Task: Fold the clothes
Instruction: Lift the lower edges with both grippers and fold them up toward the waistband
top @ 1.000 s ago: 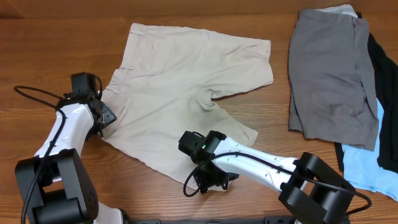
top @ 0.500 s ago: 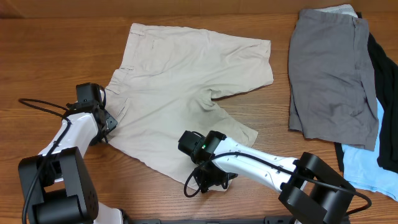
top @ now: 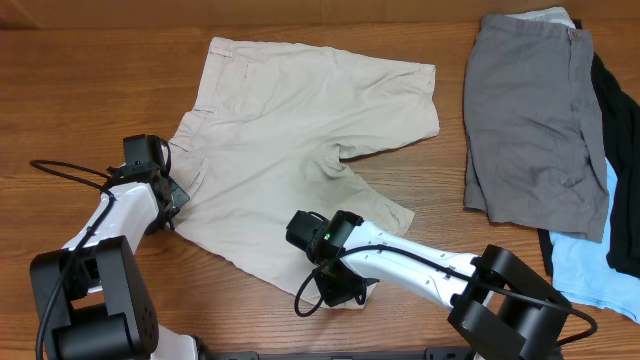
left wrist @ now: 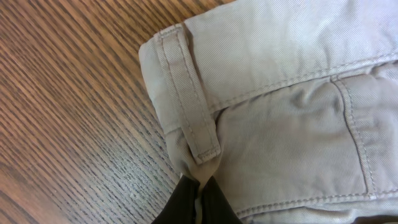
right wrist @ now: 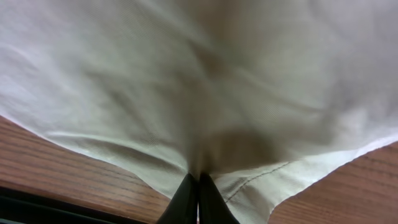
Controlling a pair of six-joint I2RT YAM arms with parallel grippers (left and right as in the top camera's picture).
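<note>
Wood-grain desk [top: 60, 90] spreads under everything. The pale beige shorts [top: 290, 140] lie flat on it, left of centre, with the waistband [left wrist: 280, 56] toward my left arm and the two leg openings toward my right. Their long axis therefore runs roughly side to side, a little tilted. My left gripper [top: 170, 199] sits at the near corner of the waistband, jaws pressed together on the cloth just below a belt loop [left wrist: 186, 93]. My right gripper [top: 338, 291] is at the near leg's hem [right wrist: 261, 177], pinching a tuck of fabric at the edge. Both holds are thus on the near side edge of the shorts, and the far leg lies beyond them, away from me. I judge the coming move to be carrying that near edge up and over onto the far leg, both arms travelling together. Grey shorts [top: 535, 120] lie well apart to the right.
</note>
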